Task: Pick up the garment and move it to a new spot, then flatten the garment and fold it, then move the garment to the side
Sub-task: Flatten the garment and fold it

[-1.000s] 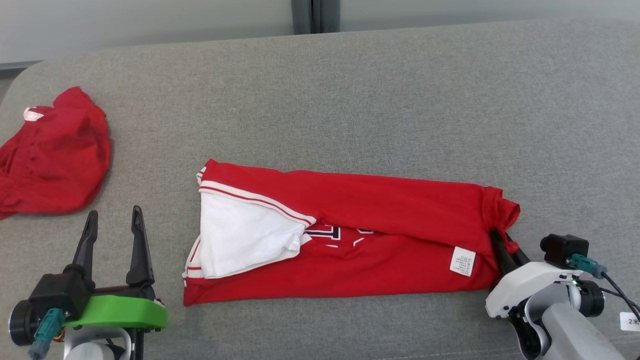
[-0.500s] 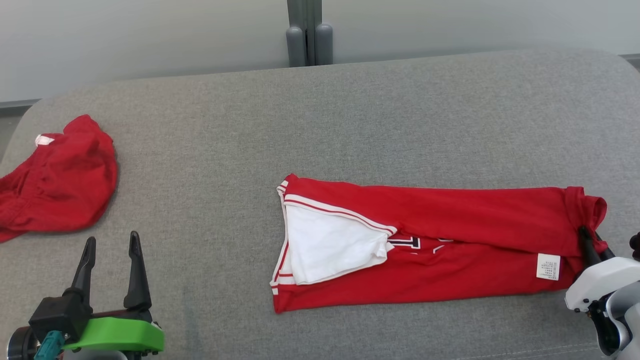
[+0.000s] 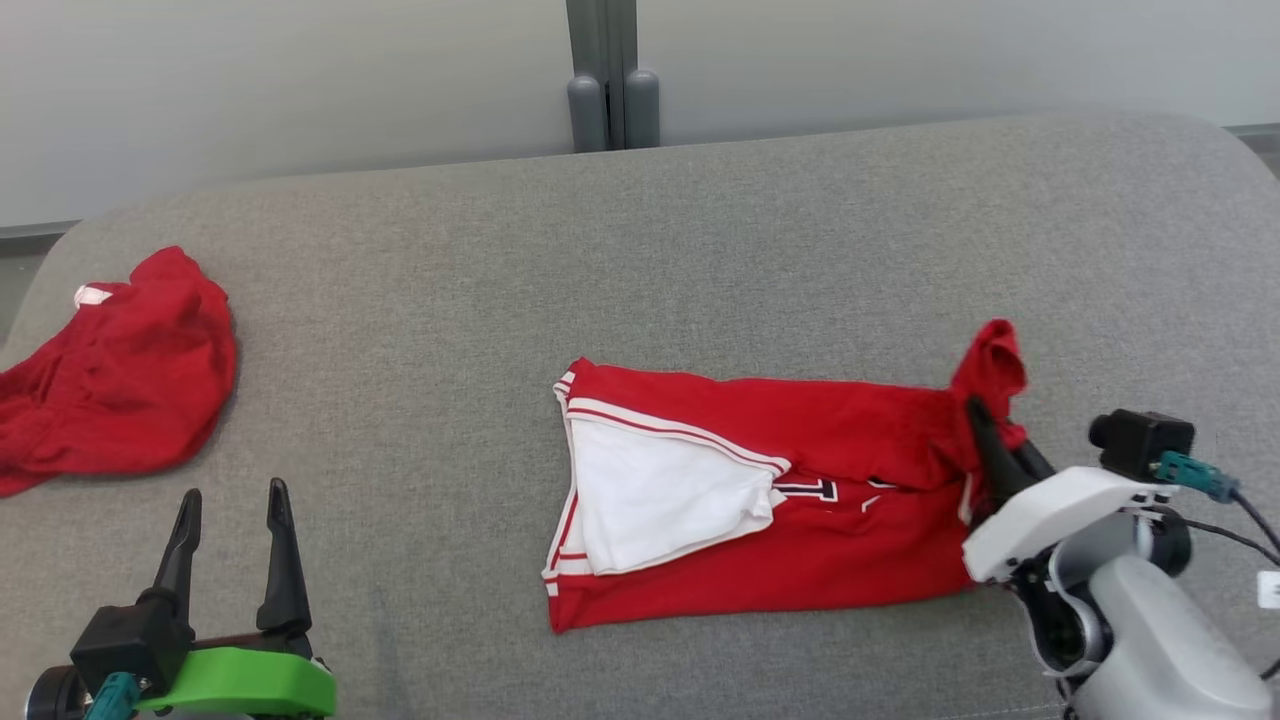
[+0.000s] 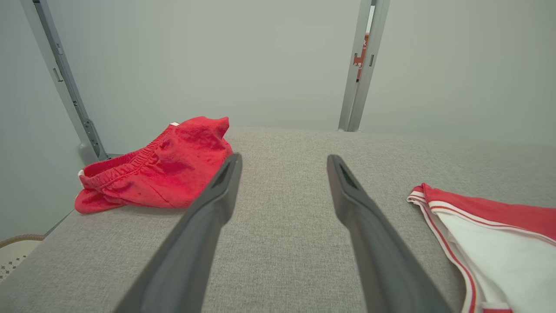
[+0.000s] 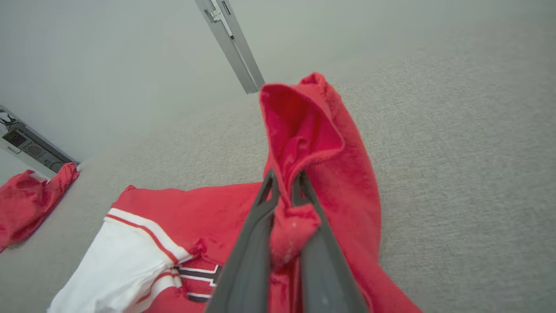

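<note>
A folded red garment (image 3: 800,540) with white trim is laid across the middle-right of a grey padded surface (image 3: 640,250). Its right end is pinched between the closed fingers of the right gripper (image 3: 978,415) and raised off the surface in a small peak. The left gripper (image 3: 234,492) is seen at the lower left, fingers spread wide, nothing held. A crumpled red cloth (image 3: 120,385) is seen far left, well apart.
</note>
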Controlling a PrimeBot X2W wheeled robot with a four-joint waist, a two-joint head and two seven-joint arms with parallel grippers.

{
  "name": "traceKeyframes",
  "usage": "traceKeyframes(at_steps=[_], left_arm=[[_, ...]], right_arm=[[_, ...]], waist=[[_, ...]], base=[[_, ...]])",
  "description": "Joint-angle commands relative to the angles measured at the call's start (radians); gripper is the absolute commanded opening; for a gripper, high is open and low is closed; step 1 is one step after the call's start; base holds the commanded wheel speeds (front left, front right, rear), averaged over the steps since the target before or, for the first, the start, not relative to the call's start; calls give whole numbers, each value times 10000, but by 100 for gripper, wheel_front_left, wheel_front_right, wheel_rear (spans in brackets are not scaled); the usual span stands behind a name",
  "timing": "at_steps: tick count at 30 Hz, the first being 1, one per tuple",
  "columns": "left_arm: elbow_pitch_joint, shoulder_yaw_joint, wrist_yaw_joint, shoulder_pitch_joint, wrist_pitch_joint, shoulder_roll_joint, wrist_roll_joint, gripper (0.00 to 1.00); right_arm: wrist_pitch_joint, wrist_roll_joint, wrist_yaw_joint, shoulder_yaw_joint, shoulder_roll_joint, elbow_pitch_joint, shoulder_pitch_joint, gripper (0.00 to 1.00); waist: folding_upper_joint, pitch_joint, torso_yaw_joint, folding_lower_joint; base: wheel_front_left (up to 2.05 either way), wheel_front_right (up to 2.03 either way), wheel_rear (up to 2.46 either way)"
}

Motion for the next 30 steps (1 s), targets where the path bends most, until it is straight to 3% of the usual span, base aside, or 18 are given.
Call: traceKeyframes(at_steps=[1,8,15,20,28,29,30], left_arm=[[36,-40,-36,62,-4,-37,39,100],[149,-182,-36,-199,-4,-33,-40,100],[243,-390,-36,-437,-4,-46,-89,100],[389,-554,-37,-626,-4,-35,-181,100],[571,-767,-37,-879,-4,-65,-232,100],[595,-780,-37,-888,-4,-70,-235,100],[638,-797,-35,-906,-4,-74,-244,100]], right_arm=[[95,92,-16,206,158,-280,-151,0],[529,100,-14,1216,1146,-1232,-386,0],[630,-35,-14,1895,1922,-933,-882,0],[538,289,-14,2516,2098,-299,-1339,0],[-46,1753,-10,4068,2119,571,-2101,0],[-88,1846,-10,4214,2118,751,-2183,9],[-179,1890,-10,4376,2117,935,-2311,48]], waist=[[0,26,60,0],[0,170,357,0],[0,403,716,0],[0,577,995,0],[0,738,1307,0],[0,740,1320,0],[0,734,1324,0]], base=[[0,0,0],[0,0,0],[0,0,0],[0,0,0],[0,0,0],[0,0,0],[0,0,0]])
